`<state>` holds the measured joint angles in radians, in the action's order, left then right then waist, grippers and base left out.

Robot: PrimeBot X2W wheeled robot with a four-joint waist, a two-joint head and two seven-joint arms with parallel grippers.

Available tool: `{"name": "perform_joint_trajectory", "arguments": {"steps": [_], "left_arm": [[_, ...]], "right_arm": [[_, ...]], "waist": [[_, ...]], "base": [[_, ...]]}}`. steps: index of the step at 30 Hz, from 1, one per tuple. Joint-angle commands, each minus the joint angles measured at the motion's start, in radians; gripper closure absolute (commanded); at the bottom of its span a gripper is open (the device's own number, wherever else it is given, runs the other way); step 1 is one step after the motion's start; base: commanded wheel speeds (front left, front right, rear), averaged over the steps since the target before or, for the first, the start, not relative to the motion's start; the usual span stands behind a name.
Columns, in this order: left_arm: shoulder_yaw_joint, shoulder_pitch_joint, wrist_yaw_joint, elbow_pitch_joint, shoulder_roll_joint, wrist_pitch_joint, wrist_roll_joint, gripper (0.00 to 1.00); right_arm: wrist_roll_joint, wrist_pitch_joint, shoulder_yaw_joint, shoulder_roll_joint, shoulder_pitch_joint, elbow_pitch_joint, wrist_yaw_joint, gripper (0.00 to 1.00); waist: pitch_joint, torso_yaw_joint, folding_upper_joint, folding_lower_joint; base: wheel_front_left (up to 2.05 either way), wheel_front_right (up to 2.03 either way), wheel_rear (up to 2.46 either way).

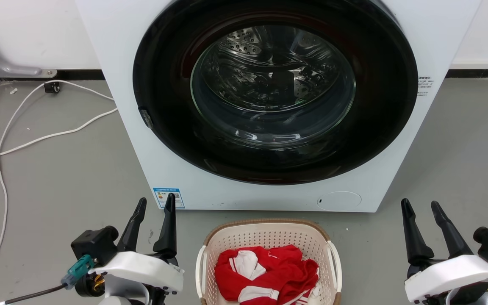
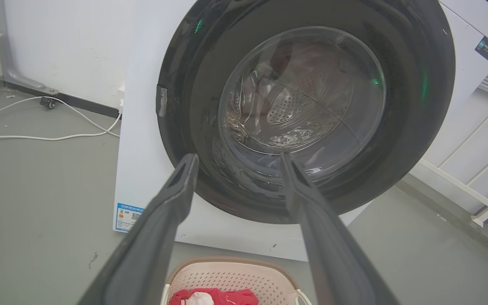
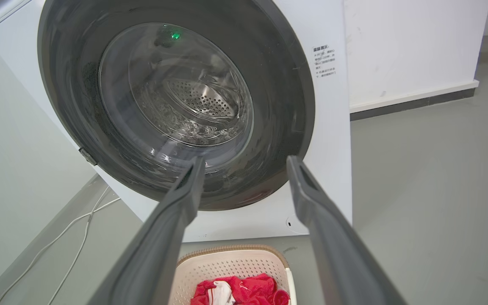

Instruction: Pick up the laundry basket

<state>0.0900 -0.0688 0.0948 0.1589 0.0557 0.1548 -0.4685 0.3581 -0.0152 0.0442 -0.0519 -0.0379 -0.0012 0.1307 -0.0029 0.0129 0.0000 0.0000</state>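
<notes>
Well, nothing is grasped yet: the laundry basket (image 1: 269,237) sits on the floor before the washing machine (image 1: 155,178), between the left gripper (image 1: 156,199) and right gripper (image 1: 419,202), both spread open and empty, so each must next reach inward for a side handle.

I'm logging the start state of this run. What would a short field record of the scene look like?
basket: on the floor in front of the washer, between the grippers, untouched
contents: red and white clothes
washer: shut
left gripper: open, holding nothing, left of the basket
right gripper: open, holding nothing, right of the basket
cable: white, on the floor at left
</notes>
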Motion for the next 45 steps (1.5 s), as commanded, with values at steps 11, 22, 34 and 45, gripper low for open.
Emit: {"name": "perform_joint_trajectory", "arguments": {"steps": [11,22,34,45], "left_arm": [[0.021,-0.013,-0.019,0.004,0.01,0.036,0.131,0.0],[0.036,-0.02,-0.033,0.014,0.015,0.06,0.228,0.0],[0.041,-0.022,-0.048,0.019,0.015,0.081,0.305,0.0],[0.039,-0.008,-0.053,0.024,0.011,0.101,0.363,0.0]], "right_arm": [[-0.137,0.009,-0.005,0.001,-0.022,-0.047,0.0,0.0],[-0.237,0.01,-0.007,0.002,-0.035,-0.065,0.0,0.0],[-0.322,0.006,-0.007,0.002,-0.048,-0.078,0.0,0.0],[-0.395,0.0,-0.01,0.003,-0.06,-0.081,0.0,0.0]], "waist": [[0.0,0.001,0.0,0.0],[0.002,0.002,0.0,0.0],[0.005,0.006,0.0,0.0],[0.0,0.006,0.0,0.0]], "base": [[0.0,0.0,0.0],[0.0,0.0,0.0],[0.0,0.0,0.0],[0.0,0.0,0.0]]}}
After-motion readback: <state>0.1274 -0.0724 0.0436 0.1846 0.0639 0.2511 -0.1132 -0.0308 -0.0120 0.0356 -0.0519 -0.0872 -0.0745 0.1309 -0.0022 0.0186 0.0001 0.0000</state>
